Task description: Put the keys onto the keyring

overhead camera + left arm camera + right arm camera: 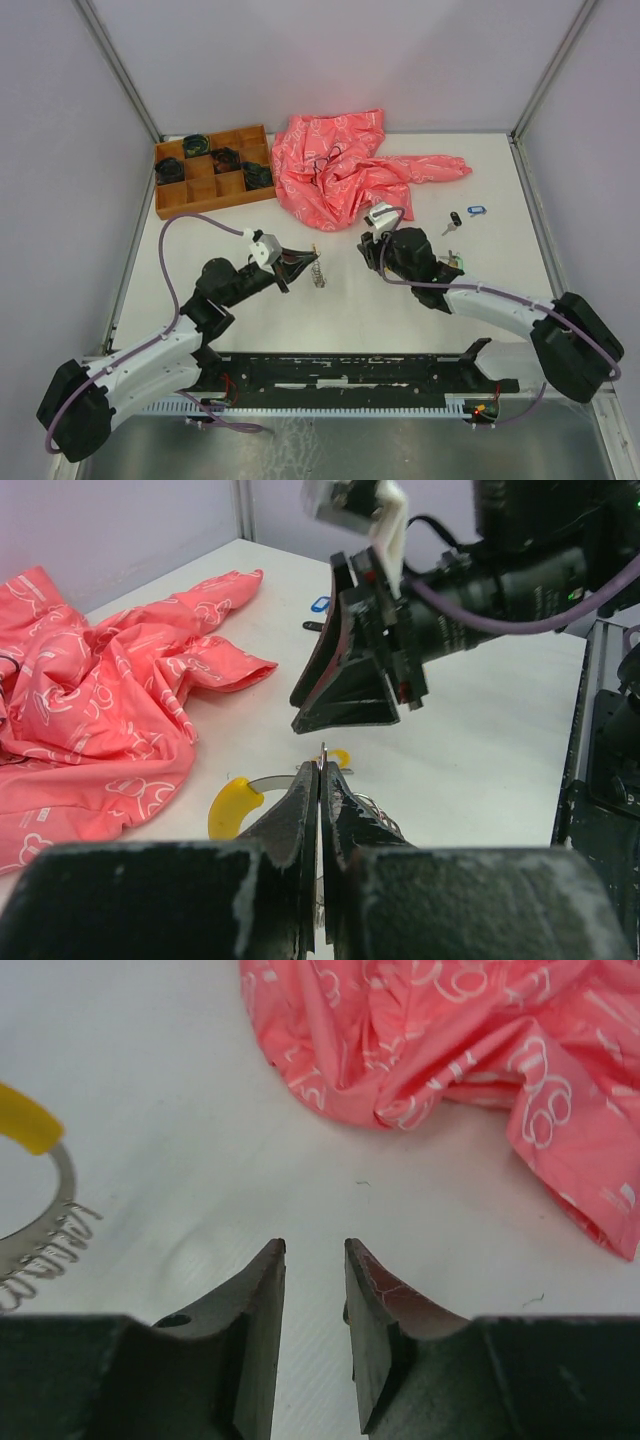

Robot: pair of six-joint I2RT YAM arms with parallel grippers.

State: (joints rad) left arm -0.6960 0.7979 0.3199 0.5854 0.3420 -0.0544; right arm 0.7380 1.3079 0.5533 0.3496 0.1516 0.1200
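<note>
Keyring (232, 805) in left claw (321, 770) (firm pinch)

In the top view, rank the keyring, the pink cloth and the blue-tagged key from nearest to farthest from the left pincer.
1. keyring: right at the tips of the left pincer, mid-table.
2. pink cloth: farther back, around the centre.
3. blue-tagged key: far over on the right side.

Bright, even light (near foreground blurred)
</note>
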